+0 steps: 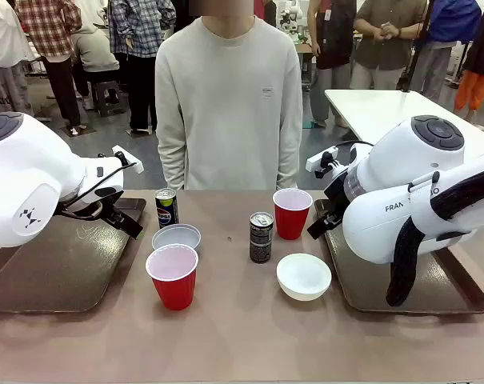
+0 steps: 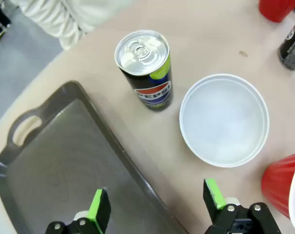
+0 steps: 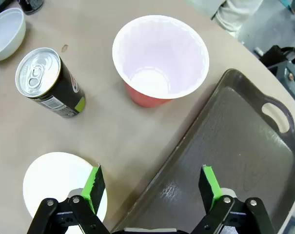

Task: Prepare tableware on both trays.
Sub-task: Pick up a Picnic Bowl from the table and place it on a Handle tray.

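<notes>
You've got the left gripper (image 2: pixel 157 207) open over the tray (image 2: pixel 64 161) rim, Pepsi can (image 2: pixel 146 70) just beside the white bowl (image 2: pixel 224 119).

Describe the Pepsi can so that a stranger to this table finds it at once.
Start at the dark brown tray on the robot's left side of the table. Just off its far inner corner, beyond a small white bowl, stands the Pepsi can. Unlike the other dark can near the table's middle, it has its red, white and blue logo turned towards the robot.
</notes>
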You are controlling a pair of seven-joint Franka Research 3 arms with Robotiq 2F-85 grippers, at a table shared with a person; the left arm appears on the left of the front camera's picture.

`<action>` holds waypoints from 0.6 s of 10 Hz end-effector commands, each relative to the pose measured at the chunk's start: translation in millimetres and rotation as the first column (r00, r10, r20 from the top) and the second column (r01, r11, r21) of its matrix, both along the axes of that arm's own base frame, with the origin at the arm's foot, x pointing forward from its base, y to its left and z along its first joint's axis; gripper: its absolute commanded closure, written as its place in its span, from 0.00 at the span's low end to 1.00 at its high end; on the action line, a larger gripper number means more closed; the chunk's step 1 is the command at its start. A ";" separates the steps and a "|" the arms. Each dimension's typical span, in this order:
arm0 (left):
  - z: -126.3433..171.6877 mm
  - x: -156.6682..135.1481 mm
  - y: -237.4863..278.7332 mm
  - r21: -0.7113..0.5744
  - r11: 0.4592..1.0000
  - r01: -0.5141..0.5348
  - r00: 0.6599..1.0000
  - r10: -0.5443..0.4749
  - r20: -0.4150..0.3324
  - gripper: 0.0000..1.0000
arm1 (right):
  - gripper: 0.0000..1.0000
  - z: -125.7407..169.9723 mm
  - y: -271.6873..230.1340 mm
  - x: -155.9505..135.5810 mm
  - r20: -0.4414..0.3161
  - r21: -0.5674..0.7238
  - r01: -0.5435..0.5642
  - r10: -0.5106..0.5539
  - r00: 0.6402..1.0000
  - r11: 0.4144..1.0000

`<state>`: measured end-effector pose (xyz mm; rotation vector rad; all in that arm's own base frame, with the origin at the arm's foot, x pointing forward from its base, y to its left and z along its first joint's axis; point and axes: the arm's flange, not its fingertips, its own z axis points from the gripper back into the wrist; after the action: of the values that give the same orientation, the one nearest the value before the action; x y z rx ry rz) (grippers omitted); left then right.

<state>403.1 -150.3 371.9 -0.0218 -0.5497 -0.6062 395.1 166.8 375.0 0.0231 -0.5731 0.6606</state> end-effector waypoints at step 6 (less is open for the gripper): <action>0.0 -0.1 -0.1 0.000 1.000 0.000 1.000 0.000 0.000 0.00 | 0.00 -0.2 0.1 0.0 0.000 0.000 0.000 0.000 1.000 1.000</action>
<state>403.1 -150.5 371.9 -0.0218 -0.5497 -0.6066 395.0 166.9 375.0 0.0229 -0.5732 0.6609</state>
